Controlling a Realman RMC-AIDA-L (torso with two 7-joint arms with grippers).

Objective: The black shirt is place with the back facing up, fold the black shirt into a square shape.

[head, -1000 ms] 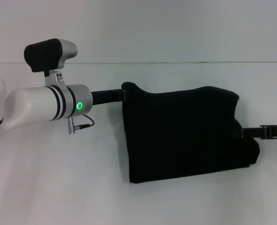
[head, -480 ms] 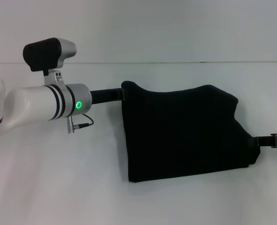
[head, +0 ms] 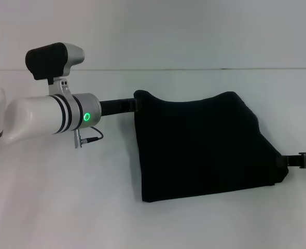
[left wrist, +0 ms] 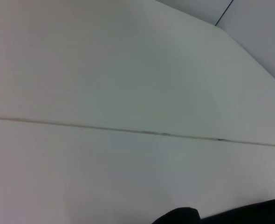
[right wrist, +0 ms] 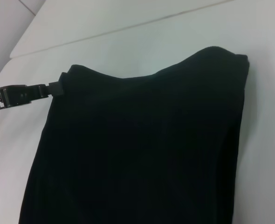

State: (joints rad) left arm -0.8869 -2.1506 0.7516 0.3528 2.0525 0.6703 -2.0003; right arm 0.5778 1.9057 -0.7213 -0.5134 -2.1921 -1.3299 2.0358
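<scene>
Black shirt (head: 202,148) held between both hands over the white worktop (head: 65,207).

Nearest, the shirt's lower hem is seen lying on the worktop, the cloth spread as a rough folded rectangle with its plain side shown. At the shirt's right lower corner the right hand (head: 293,160) is found, its tip pinching the cloth. Farther back, the shirt's left upper corner is met by the left hand (head: 131,105), whose tip is buried in the cloth there, pinching it; the left arm (head: 44,116) is stretched in from the shirt's left. Beyond the shirt, a seam (head: 142,69) across the worktop is seen.
</scene>
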